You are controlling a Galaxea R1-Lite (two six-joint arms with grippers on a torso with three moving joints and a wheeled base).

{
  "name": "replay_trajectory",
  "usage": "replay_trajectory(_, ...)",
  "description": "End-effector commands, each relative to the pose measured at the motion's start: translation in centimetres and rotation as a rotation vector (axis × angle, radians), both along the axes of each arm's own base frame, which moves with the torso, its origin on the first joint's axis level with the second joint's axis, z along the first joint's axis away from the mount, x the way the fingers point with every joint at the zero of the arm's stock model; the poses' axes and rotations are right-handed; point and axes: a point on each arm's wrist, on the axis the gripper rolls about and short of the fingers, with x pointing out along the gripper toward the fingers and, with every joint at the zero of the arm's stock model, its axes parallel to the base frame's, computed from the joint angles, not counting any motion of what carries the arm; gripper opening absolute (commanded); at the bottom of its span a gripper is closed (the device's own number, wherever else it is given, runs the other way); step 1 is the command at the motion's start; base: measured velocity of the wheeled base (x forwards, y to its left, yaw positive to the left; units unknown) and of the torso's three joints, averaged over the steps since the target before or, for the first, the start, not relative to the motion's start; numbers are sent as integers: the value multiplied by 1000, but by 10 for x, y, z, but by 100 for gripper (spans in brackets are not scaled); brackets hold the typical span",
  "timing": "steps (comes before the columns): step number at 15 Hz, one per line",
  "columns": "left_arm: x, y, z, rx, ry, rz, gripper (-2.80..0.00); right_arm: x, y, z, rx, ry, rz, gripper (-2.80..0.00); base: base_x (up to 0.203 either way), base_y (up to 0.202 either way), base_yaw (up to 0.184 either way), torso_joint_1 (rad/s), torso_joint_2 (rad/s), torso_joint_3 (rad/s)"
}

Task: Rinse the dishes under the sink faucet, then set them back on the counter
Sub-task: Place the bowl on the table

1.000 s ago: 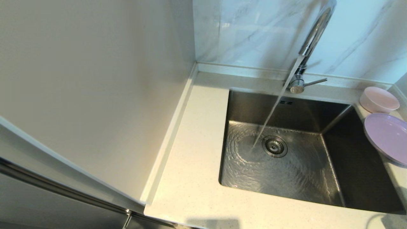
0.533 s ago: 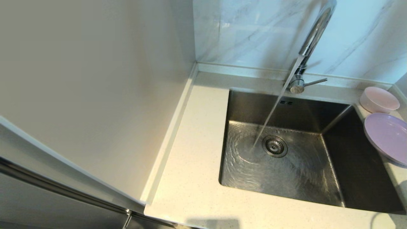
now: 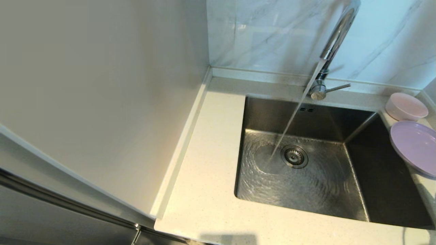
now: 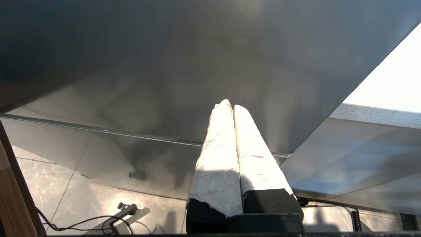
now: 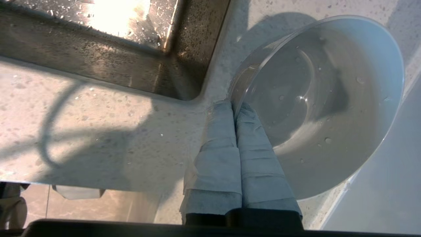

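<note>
Steel basin walls of the sink (image 3: pixel 306 170) carry a running stream from the faucet (image 3: pixel 335 41), which lands just beside the round drain strainer (image 3: pixel 294 156), so rinsing water is available. The right pincer (image 5: pixel 234 104) has its padded fingers pressed together on the rim of a pale greyish-white dish (image 5: pixel 329 108), pinching it at the near edge. The dish sits tilted over the bench (image 5: pixel 98 138) near the sink corner; whether it touches the surface cannot be told. Water droplets cling to its inner face, which suggests it is already rinsed and is being set down. The dish is smooth, glossy and shallow, with a thin rim suited to an edge pinch. A pink bowl (image 3: pixel 406 107) and a lavender plate (image 3: pixel 415 146) rest on the bench to the right of the sink. The left pincer (image 4: pixel 232 107) hangs parked below the bench, fingers pressed together on nothing.
</note>
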Motion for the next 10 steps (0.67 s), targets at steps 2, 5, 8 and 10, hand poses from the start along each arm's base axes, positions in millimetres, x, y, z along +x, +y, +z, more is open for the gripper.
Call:
replay_trajectory(2,0,0,0,0,0,1,-280,6,-7,-10,18,20,1,-280,0,0,0,0,0,0)
replay_trajectory(5,0,0,0,0,0,-1,-280,8,-8,-14,19,18,-1,-280,0,0,0,0,0,0)
replay_trajectory(8,0,0,0,0,0,1,-280,10,-11,-16,16,15,-1,-280,0,0,0,0,0,0)
replay_trajectory(10,0,0,0,0,0,0,-280,11,-11,-17,6,5,0,-280,0,0,0,0,0,0)
